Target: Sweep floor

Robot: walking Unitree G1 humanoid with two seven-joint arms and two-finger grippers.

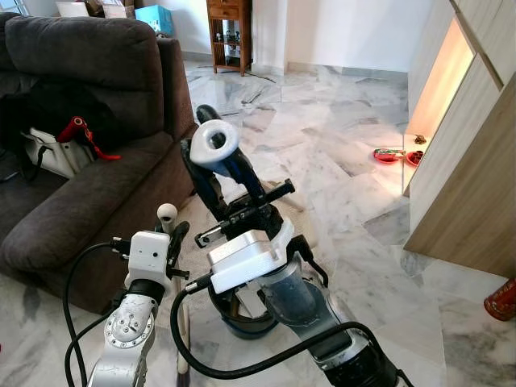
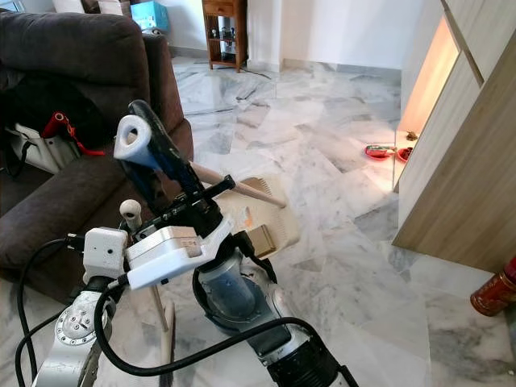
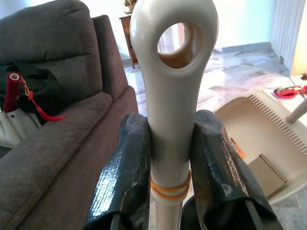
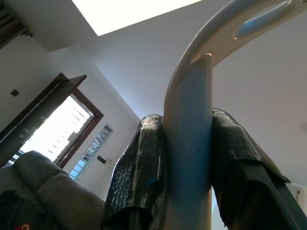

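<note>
A: Item one — what are your grippers carrying?

B: Your left gripper (image 3: 170, 158) is clamped on the cream broom handle (image 3: 172, 72), just under its hanging loop, so the stick stands upright and you can steer it from the top. Your right gripper (image 4: 187, 158) is clamped on the blue-grey dustpan handle (image 1: 216, 145), which tilts away from you toward the sofa (image 1: 89, 145).

A: Item two — the dustpan itself?

B: The cream pan (image 2: 262, 214) is held up off the marble floor (image 1: 339, 153) just ahead, mouth up, a card scrap inside.

A: Item three — labels?

B: None legible on either tool, I judge.
</note>
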